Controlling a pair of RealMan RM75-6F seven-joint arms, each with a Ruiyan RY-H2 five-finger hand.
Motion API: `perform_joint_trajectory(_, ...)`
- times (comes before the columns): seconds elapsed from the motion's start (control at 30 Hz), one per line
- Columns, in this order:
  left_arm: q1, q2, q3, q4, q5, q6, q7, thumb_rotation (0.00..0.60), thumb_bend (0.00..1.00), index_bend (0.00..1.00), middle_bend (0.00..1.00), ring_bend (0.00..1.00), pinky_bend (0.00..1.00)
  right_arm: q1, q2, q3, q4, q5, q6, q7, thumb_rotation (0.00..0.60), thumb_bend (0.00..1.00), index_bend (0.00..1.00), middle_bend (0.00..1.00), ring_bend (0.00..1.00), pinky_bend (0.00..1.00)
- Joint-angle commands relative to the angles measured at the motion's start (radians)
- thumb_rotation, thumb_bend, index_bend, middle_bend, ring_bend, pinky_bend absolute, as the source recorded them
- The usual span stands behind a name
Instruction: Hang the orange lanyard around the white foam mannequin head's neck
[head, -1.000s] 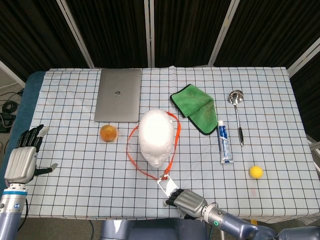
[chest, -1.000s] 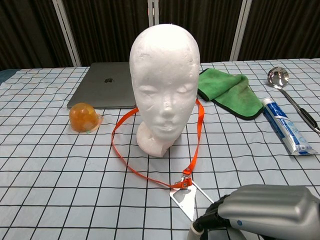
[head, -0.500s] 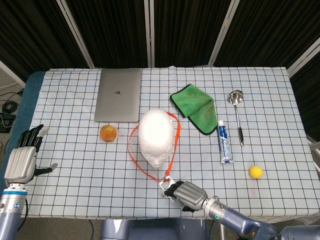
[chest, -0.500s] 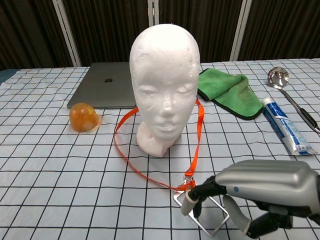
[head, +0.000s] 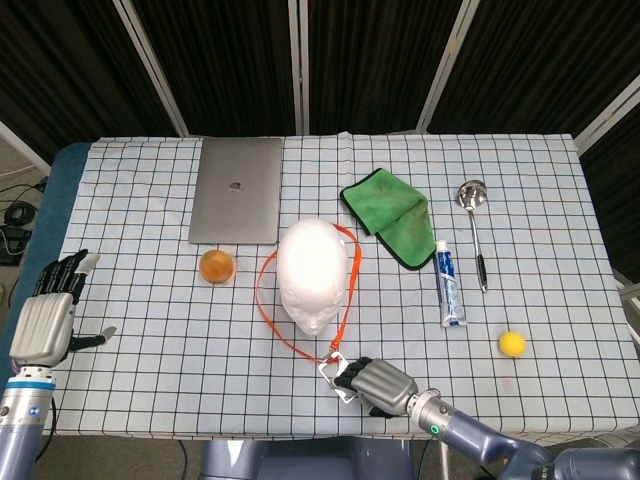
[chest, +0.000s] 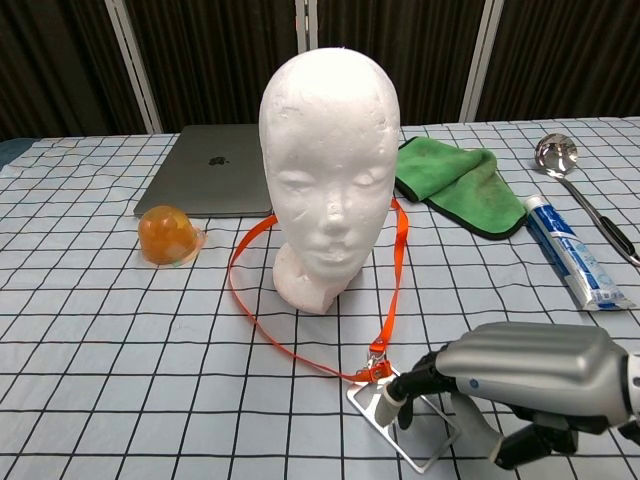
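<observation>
The white foam mannequin head (head: 315, 272) (chest: 330, 150) stands upright mid-table, facing me. The orange lanyard (head: 262, 300) (chest: 245, 300) lies flat on the cloth in a loop around the head's base, its strap passing behind the neck. At the loop's near end, a clip joins it to a clear badge holder (head: 333, 369) (chest: 405, 432). My right hand (head: 380, 385) (chest: 530, 385) presses on that badge holder, fingertips (chest: 400, 402) on top, and leaves it flat on the table. My left hand (head: 45, 325) hangs at the table's left edge, fingers apart, holding nothing.
A closed laptop (head: 237, 203) lies behind the head, with an orange ball in a clear dome (head: 217, 266) to its left. A green cloth (head: 390, 215), ladle (head: 472, 200), toothpaste tube (head: 450, 283) and yellow ball (head: 512, 344) lie on the right. The table's front edge (head: 300, 438) runs just below my right hand.
My right hand reached forward to the badge holder and pressed on it, leaving it flat on the table. The lanyard's left side drew in slightly. The left hand stayed still.
</observation>
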Motion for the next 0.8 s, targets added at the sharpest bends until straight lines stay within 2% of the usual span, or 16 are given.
perform_joint_trajectory(0.03,0.001,0.000,0.001,-0.002,0.003,0.000,0.002,0.600,0.05,0.00,0.00,0.00,0.00,0.001,0.003,-0.007,-0.005,0.001,-0.008,-0.004,0.600,1.00,0.26,0.28,0.21,0.23)
perform_joint_trajectory(0.63,0.006,-0.003,-0.001,-0.004,0.006,0.001,0.009,0.600,0.05,0.00,0.00,0.00,0.00,0.024,0.054,-0.072,-0.100,-0.003,-0.092,0.030,0.600,1.00,0.27,0.29,0.21,0.24)
perform_joint_trajectory(0.8,0.006,-0.004,-0.002,-0.004,0.007,0.000,0.010,0.600,0.05,0.00,0.00,0.00,0.00,0.020,0.071,-0.073,-0.125,-0.026,-0.068,0.038,0.600,1.00,0.27,0.29,0.21,0.24)
